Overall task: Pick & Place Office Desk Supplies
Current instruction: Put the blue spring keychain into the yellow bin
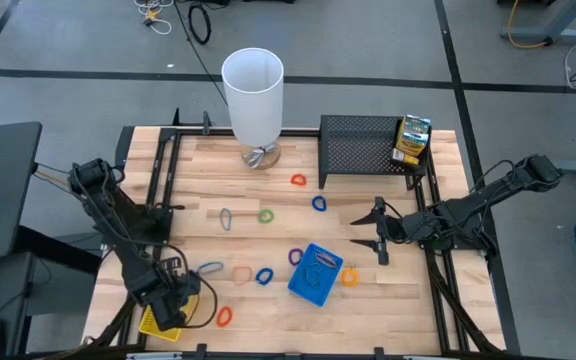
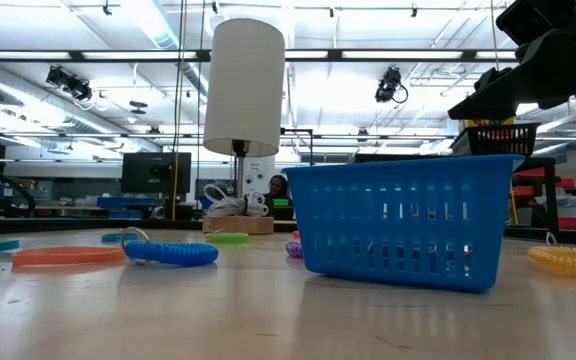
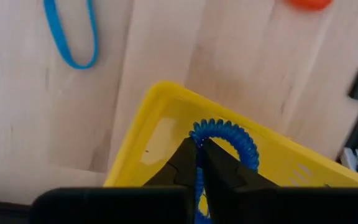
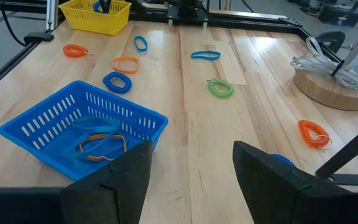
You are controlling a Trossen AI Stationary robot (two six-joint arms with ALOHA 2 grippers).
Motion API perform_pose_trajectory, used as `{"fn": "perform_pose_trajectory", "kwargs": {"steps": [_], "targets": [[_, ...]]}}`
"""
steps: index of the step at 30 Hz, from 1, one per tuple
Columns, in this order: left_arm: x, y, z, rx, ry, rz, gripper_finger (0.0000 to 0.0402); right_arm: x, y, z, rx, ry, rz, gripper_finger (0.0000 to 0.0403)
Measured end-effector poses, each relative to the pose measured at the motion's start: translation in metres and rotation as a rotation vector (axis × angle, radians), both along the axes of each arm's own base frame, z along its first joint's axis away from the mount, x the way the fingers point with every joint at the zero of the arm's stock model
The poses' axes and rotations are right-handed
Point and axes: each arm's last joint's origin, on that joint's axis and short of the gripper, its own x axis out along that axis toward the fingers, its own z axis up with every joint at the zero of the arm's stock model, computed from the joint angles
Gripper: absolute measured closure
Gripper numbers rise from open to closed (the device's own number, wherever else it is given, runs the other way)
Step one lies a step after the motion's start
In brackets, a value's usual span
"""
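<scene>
Left gripper [image 3: 199, 163] clamping a blue coiled band [image 3: 225, 134] inside the yellow tray [image 3: 157, 118]

Its jaws are pressing together on the coil, just above the tray floor. The right gripper [image 1: 380, 232] is waiting with jaws wide apart, well away from the yellow tray, beside the black mesh rack [image 1: 363, 145]. The blue tray [image 1: 315, 274] is lying between, with loose bands scattered around it, an orange one [image 1: 224, 316] just beside the yellow tray

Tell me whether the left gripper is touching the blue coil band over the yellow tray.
Touching. The left wrist view shows the left gripper with fingers closed on the blue coil band, the coil looping out from between them above the yellow tray.
</scene>
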Motion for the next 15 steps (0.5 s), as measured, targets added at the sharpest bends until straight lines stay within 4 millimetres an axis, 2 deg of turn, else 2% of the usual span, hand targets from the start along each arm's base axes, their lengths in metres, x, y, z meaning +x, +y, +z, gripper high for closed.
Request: {"fn": "perform_pose_trajectory", "kwargs": {"steps": [8, 15], "targets": [[-0.0021, 0.0011, -0.0028, 0.0, 0.011, 0.069, 0.0301, 0.0, 0.0, 0.0, 0.001, 0.0, 0.0, 0.0168], [-0.0052, 0.0059, -0.0034, 0.053, 0.033, 0.09, 0.0266, 0.0, 0.0001, 0.0, 0.001, 0.0, 0.0, 0.0168]]}}
